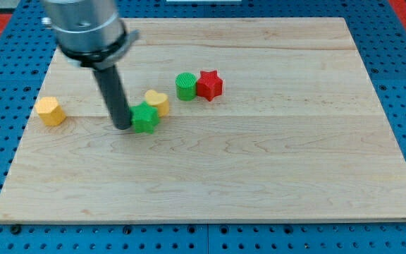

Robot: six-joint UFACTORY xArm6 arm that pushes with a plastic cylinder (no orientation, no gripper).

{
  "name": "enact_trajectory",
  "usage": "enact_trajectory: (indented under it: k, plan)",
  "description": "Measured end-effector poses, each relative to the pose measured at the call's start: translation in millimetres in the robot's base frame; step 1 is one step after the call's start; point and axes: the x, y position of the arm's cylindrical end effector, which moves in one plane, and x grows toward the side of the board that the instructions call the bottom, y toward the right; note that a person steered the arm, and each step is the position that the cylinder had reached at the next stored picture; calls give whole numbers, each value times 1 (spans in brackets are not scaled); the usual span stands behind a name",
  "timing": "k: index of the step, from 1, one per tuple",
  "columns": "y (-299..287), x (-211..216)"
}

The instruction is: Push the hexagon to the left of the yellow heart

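A yellow hexagon (50, 111) lies near the board's left edge. A yellow heart (158, 101) lies left of the board's middle, with a green star (145, 118) touching it at its lower left. My tip (122, 125) rests on the board right against the green star's left side. The tip is well to the right of the yellow hexagon, about a hundred pixels away. The rod rises from the tip to the grey arm body at the view's top left.
A green cylinder (186, 86) and a red star (209, 85) stand side by side, touching, to the upper right of the yellow heart. The wooden board (273, 162) sits on a blue pegboard table.
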Motion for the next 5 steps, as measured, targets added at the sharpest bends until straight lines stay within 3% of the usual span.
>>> enact_trajectory:
  k: [2,4,5]
  plan:
    - [15,-29]
    - [-178,28]
    - [-184,8]
